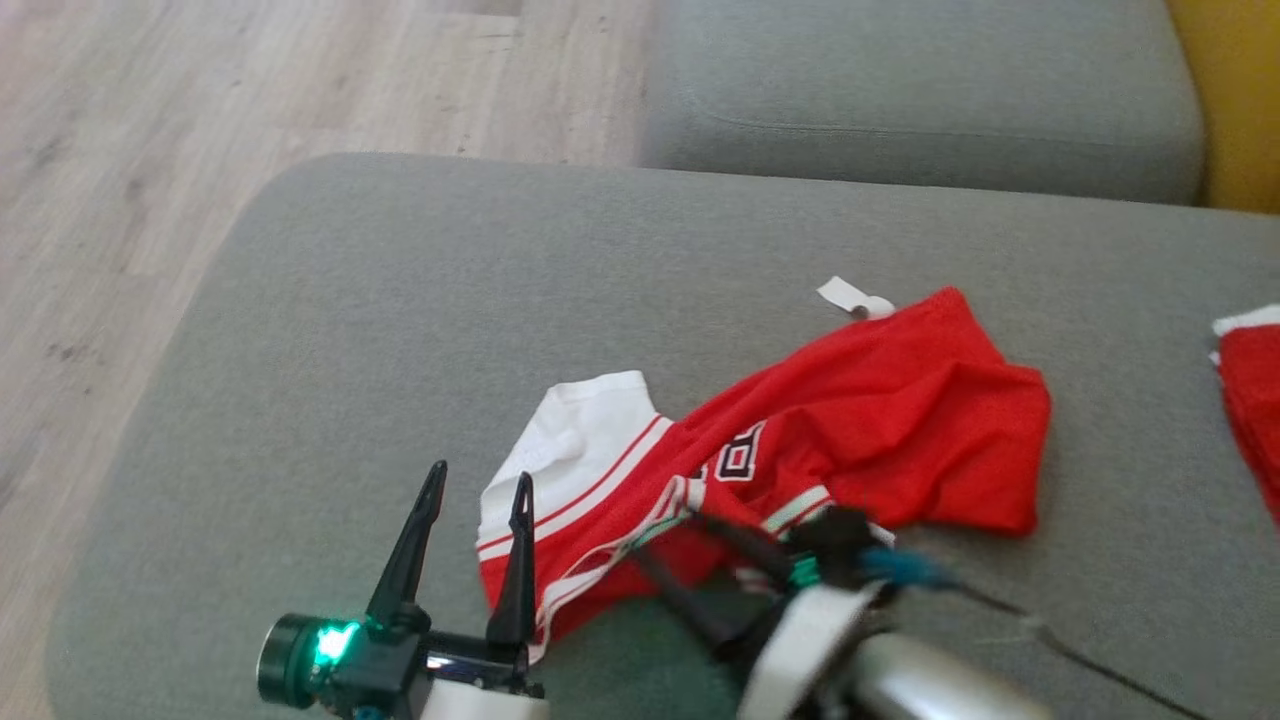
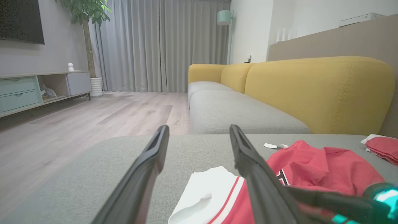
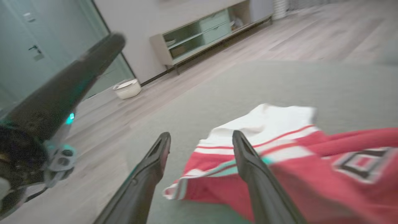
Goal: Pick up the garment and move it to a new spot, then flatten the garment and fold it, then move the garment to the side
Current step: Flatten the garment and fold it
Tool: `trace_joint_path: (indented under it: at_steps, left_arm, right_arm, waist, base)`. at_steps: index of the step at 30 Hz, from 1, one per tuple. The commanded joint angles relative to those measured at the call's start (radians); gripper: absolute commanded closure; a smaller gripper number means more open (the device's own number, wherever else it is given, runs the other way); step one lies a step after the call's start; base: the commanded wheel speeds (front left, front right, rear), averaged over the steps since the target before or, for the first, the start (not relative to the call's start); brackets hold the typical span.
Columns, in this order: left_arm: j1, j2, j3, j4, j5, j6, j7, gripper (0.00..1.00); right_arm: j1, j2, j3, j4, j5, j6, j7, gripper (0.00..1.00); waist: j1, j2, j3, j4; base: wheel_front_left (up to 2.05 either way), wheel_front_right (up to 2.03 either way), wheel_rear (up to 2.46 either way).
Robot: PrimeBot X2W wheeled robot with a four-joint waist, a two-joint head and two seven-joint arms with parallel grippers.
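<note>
Lying crumpled mid-frame: red-and-white mesh garment (image 1: 880, 420) | beneath: grey woven cushion (image 1: 400, 330), rounded corners | left gripper (image 1: 478, 480) lower left, jaws wide | right gripper (image 3: 201, 137) lower centre, jaws wide

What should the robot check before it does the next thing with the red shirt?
1. Is the left pincer open: ok, nothing between its fingers.
2. Is the right pincer open: ok, fingers apart beside the striped edge.
3. Is the red shirt flat: not ok, bunched and wrinkled.
4. Shirt wholly on the grey cushion: ok.
5. Free room: ok on the left; another red cloth lies at the right.
</note>
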Motion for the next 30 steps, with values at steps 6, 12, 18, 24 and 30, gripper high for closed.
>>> trace_joint_path:
  at_steps: [6, 12, 18, 24, 30]
  left_arm:
    - [-0.067, -0.003, -0.017, -0.040, 0.082, -0.041, -0.006, 0.00]
    - [-0.113, 0.025, -0.202, 0.021, 0.164, -0.153, -0.006, 0.00]
    - [-0.213, 0.066, -0.385, 0.233, 0.195, -0.213, -0.006, 0.00]
    - [-0.321, 0.063, -0.498, 0.481, 0.104, -0.222, -0.006, 0.00]
    - [-0.410, 0.064, -0.613, 0.627, 0.007, -0.223, -0.006, 0.00]
  right_arm:
    - [0.190, -0.172, -0.338, -0.178, -0.138, 0.007, -0.014, 0.00]
    - [0.327, -0.204, -0.623, -0.280, -0.244, 0.007, -0.014, 0.00]
    - [0.357, -0.152, -0.732, -0.353, -0.328, 0.007, 0.004, 0.00]
    - [0.361, -0.110, -0.763, -0.387, -0.327, 0.007, 0.019, 0.00]
    - [0.345, -0.104, -0.763, -0.389, -0.321, 0.007, 0.016, 0.00]
  waist:
    - [0.0000, 0.0000, 0.003, -0.114]
    - [0.0000, 0.0000, 0.033, -0.213]
    - [0.0000, 0.0000, 0.087, -0.288]
    - [0.0000, 0.0000, 0.141, -0.331]
    - [0.0000, 0.0000, 0.171, -0.345]
  base:
    - [0.00, 0.00, 0.00]
    - [0.00, 0.00, 0.00]
    - [0.00, 0.00, 0.00]
    - [0.00, 0.00, 0.00]
    - [0.00, 0.00, 0.00]
